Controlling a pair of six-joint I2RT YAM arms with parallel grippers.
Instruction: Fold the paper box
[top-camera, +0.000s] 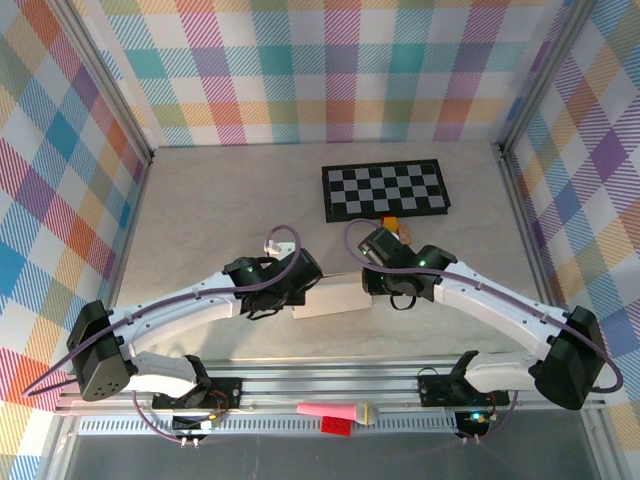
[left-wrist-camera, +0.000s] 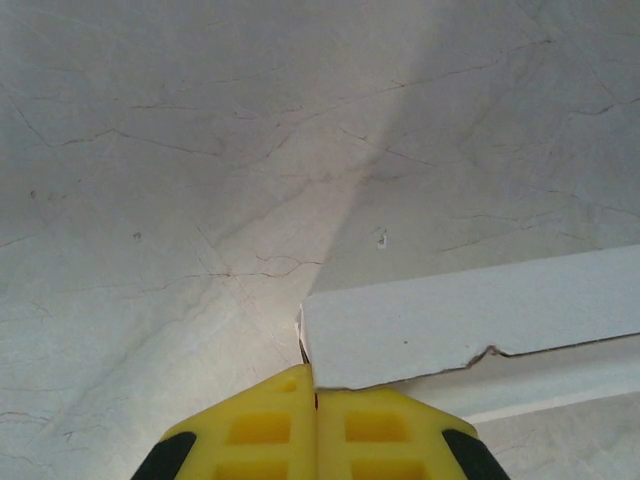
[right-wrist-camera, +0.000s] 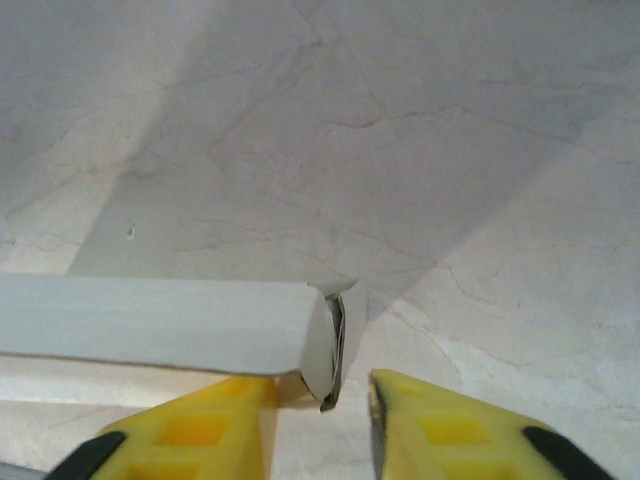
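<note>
While both arms bend inward from the near edge, the paper box (top-camera: 335, 298) is up above the worktop (top-camera: 220, 200) btw. their wrists. It is a slim white folded shape, long side running left-right, near the worktop's ctr. The L arm (top-camera: 200, 295) meets the box's left end; the R arm (top-camera: 480, 295) meets its right end.

L wrist view: the left jaws are fully closed, the two yellow left fingers (left-wrist-camera: 260, 435) pressed together w/ no gap. The box's end corner sits right at their tips and touches them; whether a thin flap is pinched in the seam cannot be told. A jagged edge line runs along the box's long face.

R wrist view: the right jaws stand partly open, the yellow right fingers (right-wrist-camera: 450, 425) apart. The box's end, w/ a small end flap slightly ajar, sits in the gap, against one finger and clear of the other, so nothing is gripped.

Top view: a black-and-white checkered mat (top-camera: 385, 190) lies flat beyond the box, toward the far side. A small orange piece (top-camera: 393, 225) sits just beside its near edge, partly hidden by the R arm. On the rail by the arm bases lie a pink item (top-camera: 325, 409) and a red block (top-camera: 337, 427), close together.
</note>
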